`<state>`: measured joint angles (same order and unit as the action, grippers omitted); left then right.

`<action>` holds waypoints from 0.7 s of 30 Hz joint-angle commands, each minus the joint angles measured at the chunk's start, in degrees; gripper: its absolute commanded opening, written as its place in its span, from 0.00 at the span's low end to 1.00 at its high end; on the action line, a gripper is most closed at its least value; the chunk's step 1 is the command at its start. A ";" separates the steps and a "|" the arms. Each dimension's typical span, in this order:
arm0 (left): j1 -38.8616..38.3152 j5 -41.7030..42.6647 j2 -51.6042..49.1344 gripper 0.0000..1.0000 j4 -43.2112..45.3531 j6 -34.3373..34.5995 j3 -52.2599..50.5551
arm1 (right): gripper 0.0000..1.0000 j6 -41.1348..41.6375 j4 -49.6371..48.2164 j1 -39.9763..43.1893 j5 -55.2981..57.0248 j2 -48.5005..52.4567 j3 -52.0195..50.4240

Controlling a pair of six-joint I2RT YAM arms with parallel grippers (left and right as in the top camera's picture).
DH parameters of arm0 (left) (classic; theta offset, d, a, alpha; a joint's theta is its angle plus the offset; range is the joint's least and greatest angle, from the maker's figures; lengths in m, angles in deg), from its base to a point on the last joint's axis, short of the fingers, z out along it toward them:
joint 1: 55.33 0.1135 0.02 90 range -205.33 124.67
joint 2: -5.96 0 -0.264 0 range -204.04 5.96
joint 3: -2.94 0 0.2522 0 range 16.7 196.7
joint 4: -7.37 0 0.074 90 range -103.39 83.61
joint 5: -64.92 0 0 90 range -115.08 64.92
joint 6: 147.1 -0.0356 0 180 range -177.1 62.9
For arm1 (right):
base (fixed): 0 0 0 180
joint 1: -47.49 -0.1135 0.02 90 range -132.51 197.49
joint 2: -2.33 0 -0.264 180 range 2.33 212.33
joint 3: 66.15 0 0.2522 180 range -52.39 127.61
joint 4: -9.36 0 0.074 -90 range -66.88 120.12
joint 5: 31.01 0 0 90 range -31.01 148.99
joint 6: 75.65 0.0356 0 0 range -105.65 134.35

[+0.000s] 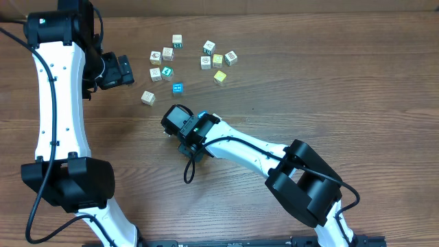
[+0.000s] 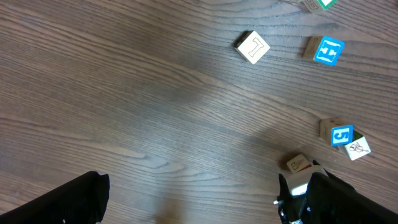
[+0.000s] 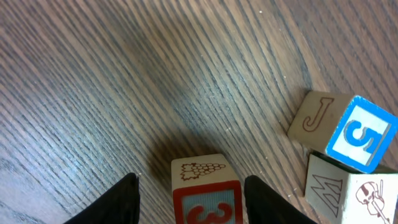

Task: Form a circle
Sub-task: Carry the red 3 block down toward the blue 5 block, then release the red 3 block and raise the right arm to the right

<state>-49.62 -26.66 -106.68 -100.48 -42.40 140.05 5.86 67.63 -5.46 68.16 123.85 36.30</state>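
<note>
A red cube (image 3: 205, 205) printed with a 3, its cream far face showing grapes, stands on the table between the fingers of my right gripper (image 3: 191, 186). The jaws are open, with a gap on each side of the cube. To its right, a blue cube (image 3: 360, 134) marked 5 touches a cream M cube (image 3: 336, 186). The overhead view hides this group under my right gripper (image 1: 177, 122). A second blue cube (image 1: 178, 88) lies apart, further back. My left gripper (image 1: 123, 68) hangs open and empty at the far left.
Loose cubes lie scattered at the back: two yellow ones (image 1: 219, 77), a teal one (image 1: 167, 72) and several cream ones (image 1: 156, 58). One cream cube (image 1: 148, 97) sits alone near the left arm. A black cable loop (image 1: 188, 168) hangs from the right arm.
</note>
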 commanded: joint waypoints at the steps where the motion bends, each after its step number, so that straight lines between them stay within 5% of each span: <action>1: -0.15 -0.33 -0.50 0.99 0.07 0.76 0.11 | 0.53 1.18 -0.26 0.11 -0.24 -0.44 2.14; 12: -0.15 -0.33 -0.50 1.00 0.07 0.76 0.11 | 0.60 7.41 6.56 3.21 1.95 -8.07 12.04; 21: -0.15 -0.33 -0.50 1.00 0.07 0.74 0.11 | 0.64 15.69 13.90 23.26 1.57 -14.69 12.59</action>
<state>-49.62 -26.64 -106.68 -100.46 -42.40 140.05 17.12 79.74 10.21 68.86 110.73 48.06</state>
